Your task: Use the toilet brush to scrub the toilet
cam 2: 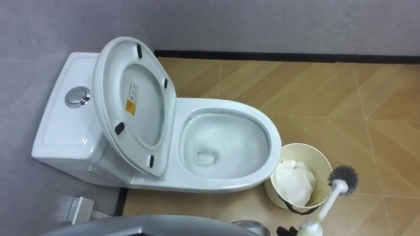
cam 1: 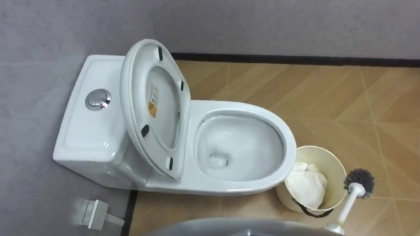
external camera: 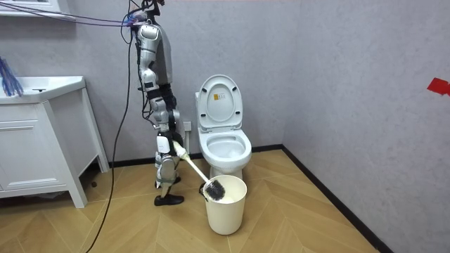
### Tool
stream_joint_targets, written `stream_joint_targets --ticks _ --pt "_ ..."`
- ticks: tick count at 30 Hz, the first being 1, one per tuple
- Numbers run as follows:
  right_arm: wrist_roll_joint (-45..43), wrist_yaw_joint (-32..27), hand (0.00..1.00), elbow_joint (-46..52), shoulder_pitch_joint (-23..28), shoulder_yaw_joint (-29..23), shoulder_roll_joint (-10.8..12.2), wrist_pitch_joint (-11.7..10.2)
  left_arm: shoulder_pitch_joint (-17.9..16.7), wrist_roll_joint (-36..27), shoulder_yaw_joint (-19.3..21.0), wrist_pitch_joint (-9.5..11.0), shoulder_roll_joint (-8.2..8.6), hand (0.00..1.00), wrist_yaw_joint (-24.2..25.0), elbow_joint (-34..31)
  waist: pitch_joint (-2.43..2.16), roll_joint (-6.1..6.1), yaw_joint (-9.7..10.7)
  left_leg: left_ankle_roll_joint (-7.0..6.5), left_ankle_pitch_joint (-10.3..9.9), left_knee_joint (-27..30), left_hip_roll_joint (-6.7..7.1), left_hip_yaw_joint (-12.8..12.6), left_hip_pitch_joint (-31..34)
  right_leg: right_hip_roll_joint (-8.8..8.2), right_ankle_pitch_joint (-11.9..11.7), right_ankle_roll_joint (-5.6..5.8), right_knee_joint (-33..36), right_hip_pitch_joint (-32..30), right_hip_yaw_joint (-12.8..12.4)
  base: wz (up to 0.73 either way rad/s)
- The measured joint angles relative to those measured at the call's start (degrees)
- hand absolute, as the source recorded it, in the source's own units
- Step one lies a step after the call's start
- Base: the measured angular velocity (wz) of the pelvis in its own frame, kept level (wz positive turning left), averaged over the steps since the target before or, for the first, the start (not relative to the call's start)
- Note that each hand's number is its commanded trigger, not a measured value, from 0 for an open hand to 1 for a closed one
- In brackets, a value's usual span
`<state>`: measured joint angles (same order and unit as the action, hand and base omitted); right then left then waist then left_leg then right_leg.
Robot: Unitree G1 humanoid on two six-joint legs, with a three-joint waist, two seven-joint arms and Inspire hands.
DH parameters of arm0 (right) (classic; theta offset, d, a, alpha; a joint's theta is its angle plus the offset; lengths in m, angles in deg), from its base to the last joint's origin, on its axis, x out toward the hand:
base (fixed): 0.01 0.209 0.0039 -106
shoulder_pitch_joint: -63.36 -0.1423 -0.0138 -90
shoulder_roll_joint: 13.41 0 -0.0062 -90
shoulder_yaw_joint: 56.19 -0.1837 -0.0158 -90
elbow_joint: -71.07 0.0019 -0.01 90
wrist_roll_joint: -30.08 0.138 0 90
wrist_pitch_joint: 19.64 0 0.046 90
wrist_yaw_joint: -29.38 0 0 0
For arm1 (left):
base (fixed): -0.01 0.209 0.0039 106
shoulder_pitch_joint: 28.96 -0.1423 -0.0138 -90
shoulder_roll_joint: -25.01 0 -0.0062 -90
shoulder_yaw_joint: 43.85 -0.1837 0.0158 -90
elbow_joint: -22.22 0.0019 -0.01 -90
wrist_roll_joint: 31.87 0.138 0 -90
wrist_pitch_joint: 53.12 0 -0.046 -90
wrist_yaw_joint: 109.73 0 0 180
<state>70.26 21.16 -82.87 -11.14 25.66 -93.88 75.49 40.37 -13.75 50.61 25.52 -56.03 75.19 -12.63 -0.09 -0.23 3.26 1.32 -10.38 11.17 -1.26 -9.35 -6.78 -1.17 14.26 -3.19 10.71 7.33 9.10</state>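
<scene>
The white toilet (cam 1: 282,141) stands against the grey wall with its seat and lid (cam 1: 154,105) raised and the bowl showing. The toilet brush has a dark bristle head (cam 1: 359,180) on a white handle (cam 1: 351,200). It hangs just right of the bowl, at the rim of a cream waste bin (cam 1: 336,169). In the room view I stand beside the toilet (external camera: 225,147). My right hand (external camera: 169,145) is curled round the handle's top, and the brush head (external camera: 214,188) slopes down over the bin (external camera: 226,211).
White crumpled paper or a bag (cam 1: 308,183) fills the bin. A chrome flush button (cam 1: 98,99) sits on the tank. A small white block (cam 1: 92,211) is fixed on the wall by the tank. A white cabinet (external camera: 35,140) stands at the room view's left.
</scene>
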Motion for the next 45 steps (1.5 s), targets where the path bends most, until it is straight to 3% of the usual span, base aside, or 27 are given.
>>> stream_joint_targets --ticks 12,24,45 --pt "-6.66 2.77 0.0 -2.46 -0.6 0.02 0.15 0.69 0.27 -0.48 0.32 0.03 0.0 0.0 0.01 0.02 0.1 -0.09 -0.28 0.01 -0.01 0.08 -0.17 -0.08 0.05 0.32 -0.11 -0.2 -0.07 -0.37 -0.87 -0.02" --pt "-13.18 -0.04 0.0 -2.69 -1.18 0.12 0.08 0.6 0.7 -0.54 0.77 -0.03 0.01 0.0 -0.01 1.93 0.16 -0.18 -0.66 0.02 -0.04 0.07 -0.17 0.01 0.0 0.33 -0.14 -0.23 -0.07 -0.38 -0.96 0.0" --pt "-15.63 -0.97 0.0 -4.06 -1.56 0.0 0.0 0.59 1.27 -0.5 1.82 -0.41 0.0 0.0 -0.01 3.06 0.14 -0.35 -0.58 0.02 -0.04 -0.02 -0.21 0.12 -0.05 0.39 -0.17 -0.28 -0.04 -0.45 -1.15 0.0"
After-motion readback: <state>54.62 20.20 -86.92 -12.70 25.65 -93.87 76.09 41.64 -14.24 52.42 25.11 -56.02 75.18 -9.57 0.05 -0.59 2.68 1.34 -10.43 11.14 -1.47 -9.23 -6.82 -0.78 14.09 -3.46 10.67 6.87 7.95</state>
